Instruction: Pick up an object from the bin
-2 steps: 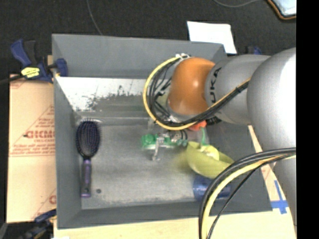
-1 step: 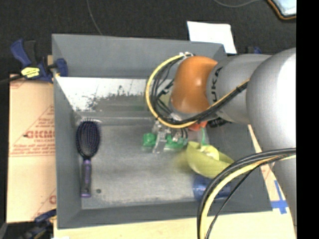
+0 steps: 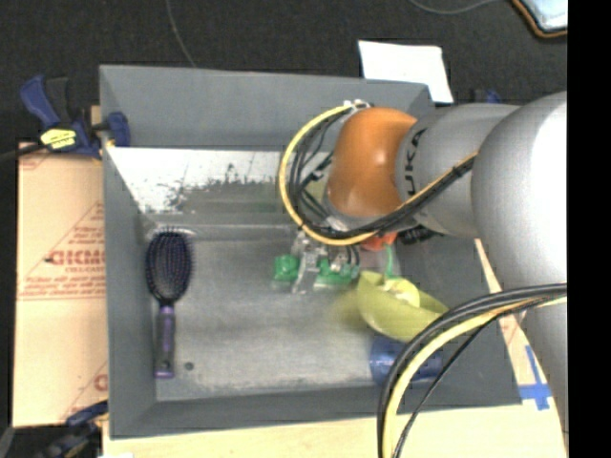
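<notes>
Near the middle of the bin floor, camera view: the gripper reaches down from the right-hand side of the bin and stands at a small green plastic object. Parts of this object show on both the left and the right of the metal tip. Gripper and green object appear to touch. Whether the jaws are open, closed or gripping the green piece cannot be told from this angle. Above the gripper sits the wrist's orange cover, ringed by a loop of yellow and black cables. Behind it the silver arm crosses the bin's right wall. A second cable, black beside yellow, arcs over the bin's front right corner.

Along the left wall lies a purple hairbrush, with its oval bristled head toward the back wall and its handle pointing toward the front left corner. It is well apart from the gripper. Just to the right of the green object, toward the front right corner, lies a yellow, curved, banana-like object; it is near the gripper, and contact between the two cannot be made out. Beside the front wall, just in front of the yellow object, a blue thing shows partly under the second cable; its kind cannot be told. The back wall bears dark scuff marks.
</notes>
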